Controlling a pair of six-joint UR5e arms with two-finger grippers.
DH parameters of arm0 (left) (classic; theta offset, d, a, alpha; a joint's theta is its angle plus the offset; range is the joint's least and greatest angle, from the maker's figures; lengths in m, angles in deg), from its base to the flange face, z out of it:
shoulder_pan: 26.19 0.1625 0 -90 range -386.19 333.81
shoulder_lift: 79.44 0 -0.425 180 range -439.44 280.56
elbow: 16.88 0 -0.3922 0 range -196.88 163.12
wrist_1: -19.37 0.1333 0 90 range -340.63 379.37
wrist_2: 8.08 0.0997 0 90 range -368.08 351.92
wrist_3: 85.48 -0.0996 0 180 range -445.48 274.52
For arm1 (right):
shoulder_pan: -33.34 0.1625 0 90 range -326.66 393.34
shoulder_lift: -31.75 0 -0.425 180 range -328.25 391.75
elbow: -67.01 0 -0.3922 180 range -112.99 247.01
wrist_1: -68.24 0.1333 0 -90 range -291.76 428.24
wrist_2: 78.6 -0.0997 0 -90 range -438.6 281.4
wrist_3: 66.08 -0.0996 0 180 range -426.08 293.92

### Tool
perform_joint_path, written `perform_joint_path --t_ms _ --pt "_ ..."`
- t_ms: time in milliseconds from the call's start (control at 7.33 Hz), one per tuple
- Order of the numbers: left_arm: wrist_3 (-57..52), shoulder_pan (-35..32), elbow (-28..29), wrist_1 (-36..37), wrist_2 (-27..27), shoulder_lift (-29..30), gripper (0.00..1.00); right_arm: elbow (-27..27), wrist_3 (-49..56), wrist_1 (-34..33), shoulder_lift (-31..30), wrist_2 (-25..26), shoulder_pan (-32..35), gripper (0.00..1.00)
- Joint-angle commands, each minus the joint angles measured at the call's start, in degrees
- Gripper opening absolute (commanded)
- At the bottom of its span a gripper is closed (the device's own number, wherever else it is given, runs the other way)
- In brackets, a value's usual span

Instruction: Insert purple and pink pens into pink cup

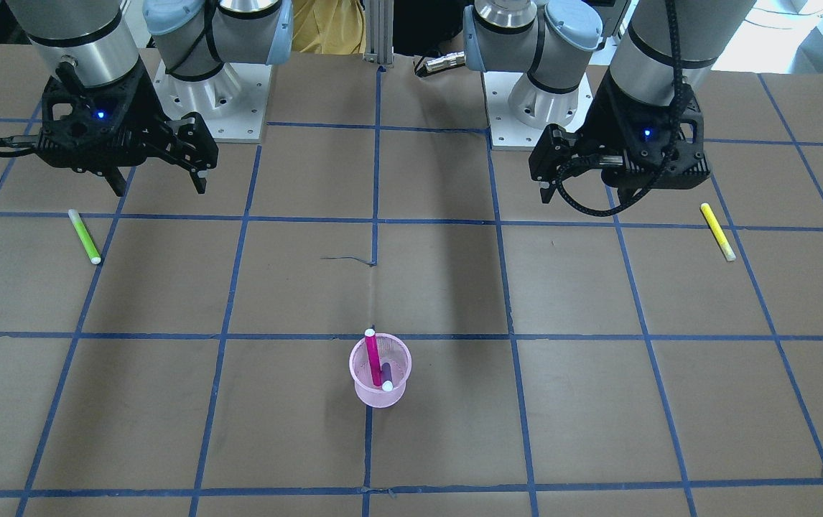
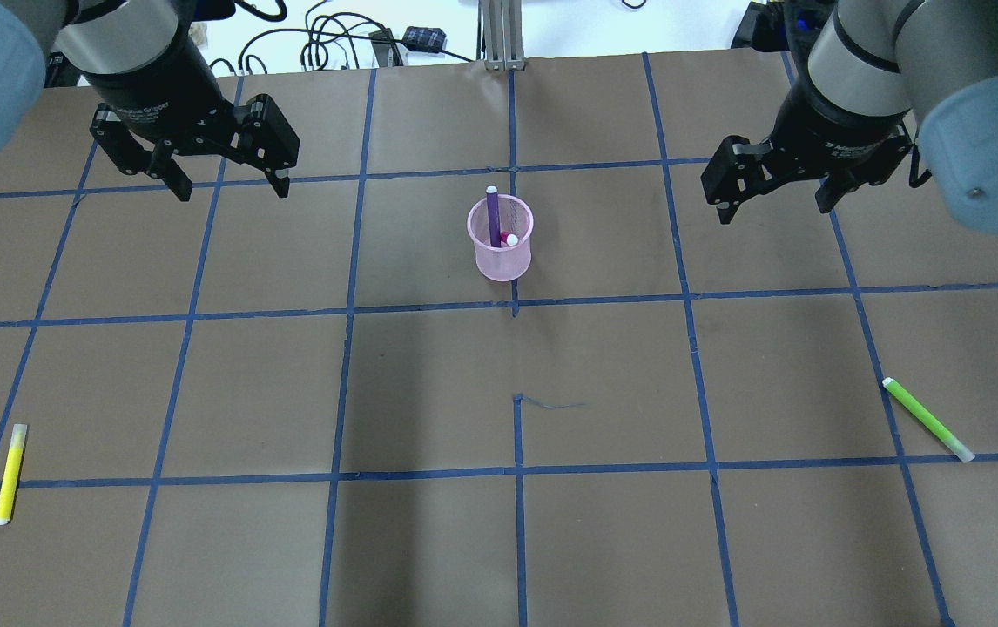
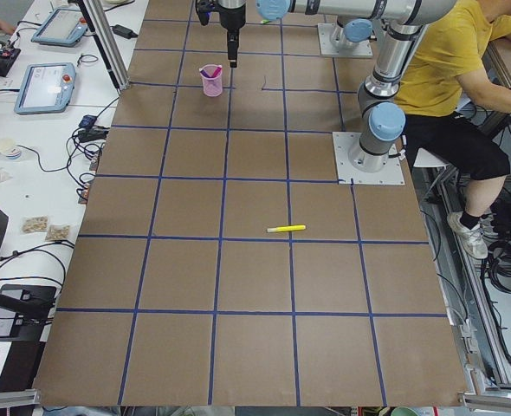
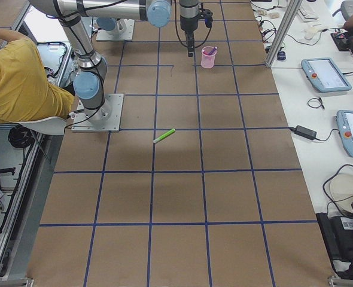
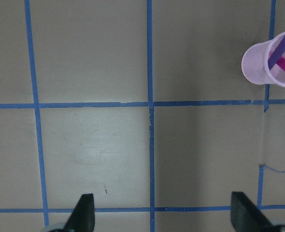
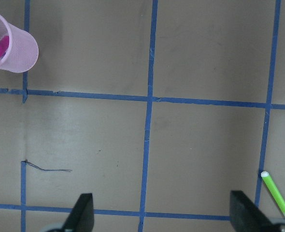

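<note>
"Where are the pens sitting right now?"

"Both are standing in the pink cup [image 2: 500, 252], out in the middle of the table [image 2: 429, 540], right on one of the blue tape lines [image 2: 512, 122]. The purple pen [image 2: 493, 218] is leaning toward the far side, away from the robot. The pink pen [image 1: 373, 355] is leaning the other way, so the two are crossing inside the cup with their white caps poking up at the rim."

"Are the arms holding anything?"

"No. The left gripper [image 2: 231, 192] is hanging above the table off to one side of the cup and well apart from it. Its jaws are spread wide, with only bare brown paper showing between them in its wrist camera. The right gripper [image 2: 776, 207] is hovering on the other side, also well clear, jaws likewise parted and gripping nothing."

"What else is lying around?"

"A yellow pen [image 2: 10, 475] is lying flat on the robot's left side, and a green pen [image 2: 927, 420] is lying flat on its right. Both are resting well away from the cup. A person in a yellow shirt [image 3: 450, 52] is sitting by the robot's bases."
</note>
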Motion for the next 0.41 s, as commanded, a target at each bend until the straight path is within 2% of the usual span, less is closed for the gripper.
perform_joint_path --t_ms 0,273 --pt "0.0 -0.1 0.3 -0.4 0.2 0.2 1.00 0.0 0.1 0.1 0.0 0.1 0.0 1.00" --pt "0.0 -0.2 0.0 -0.4 -0.1 -0.3 1.00 0.0 0.1 0.1 0.1 0.1 0.0 1.00"
